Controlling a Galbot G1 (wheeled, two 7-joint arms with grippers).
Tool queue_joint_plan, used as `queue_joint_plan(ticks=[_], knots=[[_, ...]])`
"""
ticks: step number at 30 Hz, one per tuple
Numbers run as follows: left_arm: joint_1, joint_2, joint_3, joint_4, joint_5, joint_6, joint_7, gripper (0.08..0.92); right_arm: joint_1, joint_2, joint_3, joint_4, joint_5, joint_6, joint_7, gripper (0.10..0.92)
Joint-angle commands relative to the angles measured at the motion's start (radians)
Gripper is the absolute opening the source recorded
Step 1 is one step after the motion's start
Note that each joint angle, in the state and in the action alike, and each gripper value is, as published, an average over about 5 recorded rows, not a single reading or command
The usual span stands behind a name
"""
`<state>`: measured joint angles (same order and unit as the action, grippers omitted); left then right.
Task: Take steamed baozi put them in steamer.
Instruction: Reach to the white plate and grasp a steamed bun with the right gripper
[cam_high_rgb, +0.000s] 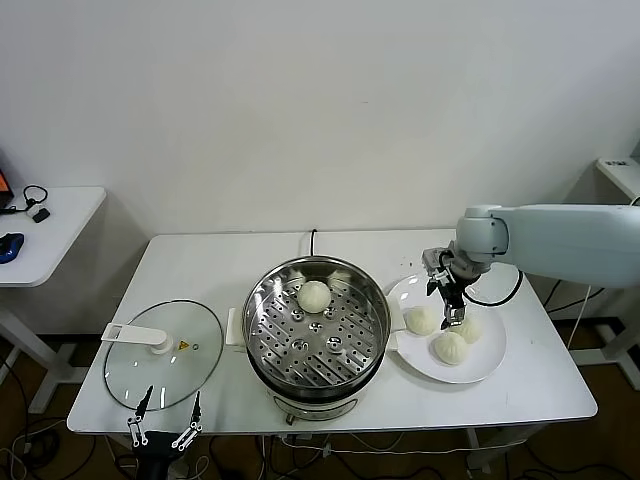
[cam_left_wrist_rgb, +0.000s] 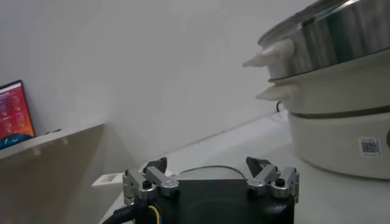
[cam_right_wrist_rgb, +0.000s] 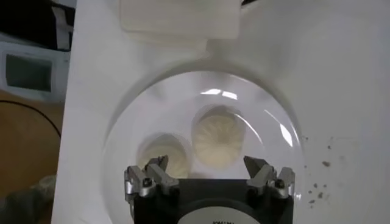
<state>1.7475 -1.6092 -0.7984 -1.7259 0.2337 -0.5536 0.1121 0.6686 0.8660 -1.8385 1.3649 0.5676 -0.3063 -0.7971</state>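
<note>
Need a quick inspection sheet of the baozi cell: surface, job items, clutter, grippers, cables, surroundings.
Surface: white table, holds everything.
Job's things: steamer at centre, one baozi on its perforated tray; three buns on the plate to its right.
Clutter: glass lid lying flat left of the steamer.
Grippers: right gripper open, over the plate above the buns; left gripper open, parked at the table's near edge by the lid.
Cables: black cord running back from the steamer; a cable loop by the right arm.
Surroundings: white wall; side table at left with small dark items.
</note>
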Motion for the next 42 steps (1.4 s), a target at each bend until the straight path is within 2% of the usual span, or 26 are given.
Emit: queue_joint_plan(ticks=[1, 25, 28, 35, 42], knots=[[-0.002, -0.049, -0.001, 0.006, 0.001, 0.000, 0.000, 0.823, -0.221, -0.011, 0.175, -0.093, -0.061, -0.020, 0.058, 0.823], [-0.001, -0.049, -0.002, 0.011, 0.005, -0.004, -0.002, 0.823, -0.275, 0.019, 0.238, -0.177, -0.110, -0.005, 0.064, 0.821], [-0.002, -0.049, -0.002, 0.011, 0.006, -0.004, -0.002, 0.823, -0.273, 0.022, 0.238, -0.178, -0.108, -0.006, 0.063, 0.789], [0.000, -0.049, -0.003, 0.010, 0.007, -0.006, -0.001, 0.823, -0.257, 0.016, 0.232, -0.163, -0.098, -0.009, 0.055, 0.626], [0.004, -0.049, -0.003, 0.004, 0.009, -0.007, -0.002, 0.823, -0.102, 0.001, 0.128, -0.081, -0.009, -0.013, 0.038, 0.577]])
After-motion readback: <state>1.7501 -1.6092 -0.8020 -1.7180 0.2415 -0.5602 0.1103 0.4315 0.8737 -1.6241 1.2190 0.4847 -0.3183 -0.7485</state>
